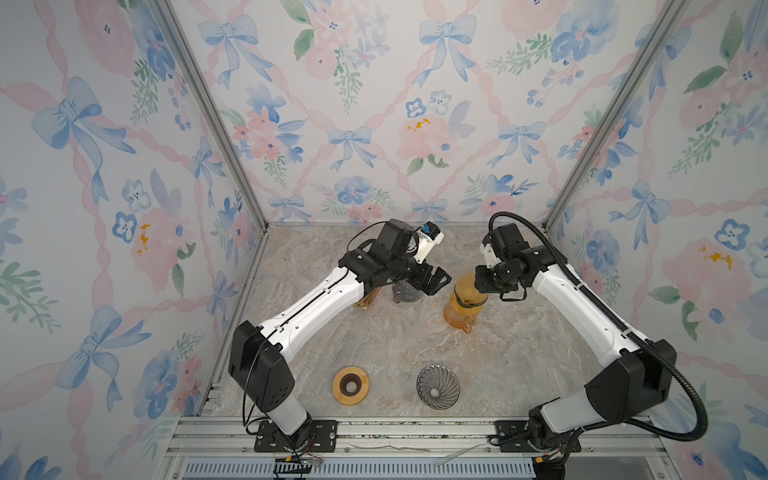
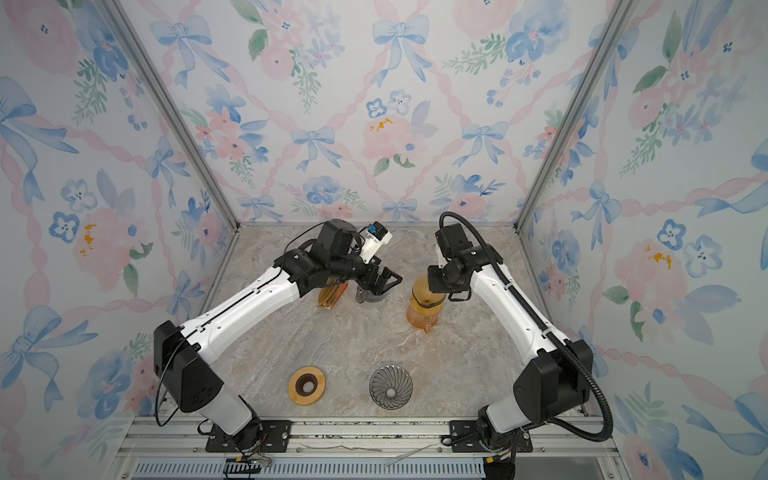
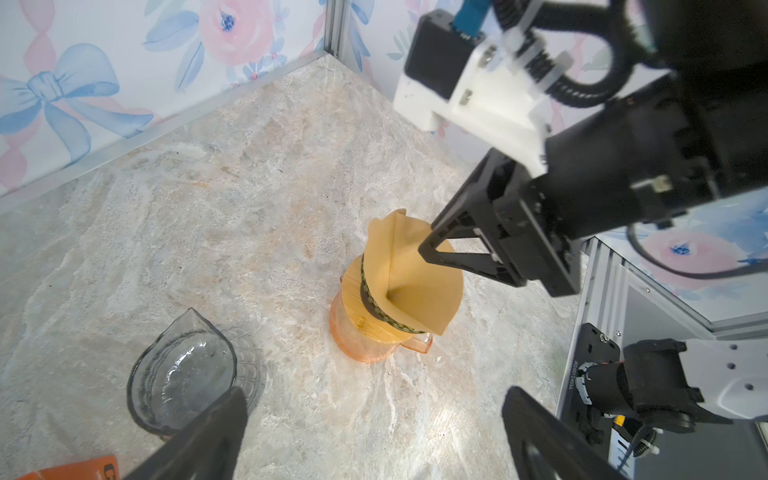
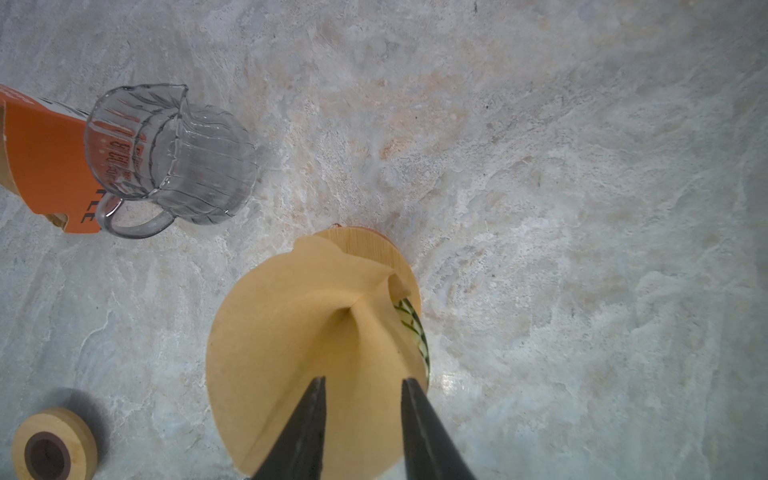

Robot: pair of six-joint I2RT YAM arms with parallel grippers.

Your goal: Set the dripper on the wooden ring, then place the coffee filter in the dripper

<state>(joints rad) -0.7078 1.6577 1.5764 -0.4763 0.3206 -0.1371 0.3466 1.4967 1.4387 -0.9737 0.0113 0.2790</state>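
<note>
The tan paper coffee filter (image 3: pixel 411 282) (image 4: pixel 299 332) sits opened as a cone in the dripper (image 3: pixel 374 309), whose dark green-patterned rim shows beside it. The dripper rests by a wooden collar (image 4: pixel 374 249) on an orange carafe (image 1: pixel 459 318). My right gripper (image 4: pixel 362 382) (image 1: pixel 478 282) hovers at the filter's upper edge, its jaws apart with the paper showing between them, pinching nothing. My left gripper (image 3: pixel 376 399) (image 1: pixel 440 282) is wide open and empty, a little to the left of the carafe and above the table.
A clear glass pitcher (image 4: pixel 166 158) (image 1: pixel 405 295) stands left of the carafe, with an orange filter package (image 4: pixel 45 166) (image 2: pixel 330 297) to the left of it. Near the front edge lie a wooden ring (image 1: pixel 351 384) and a grey ribbed glass cone (image 1: pixel 437 386). Floral walls enclose three sides.
</note>
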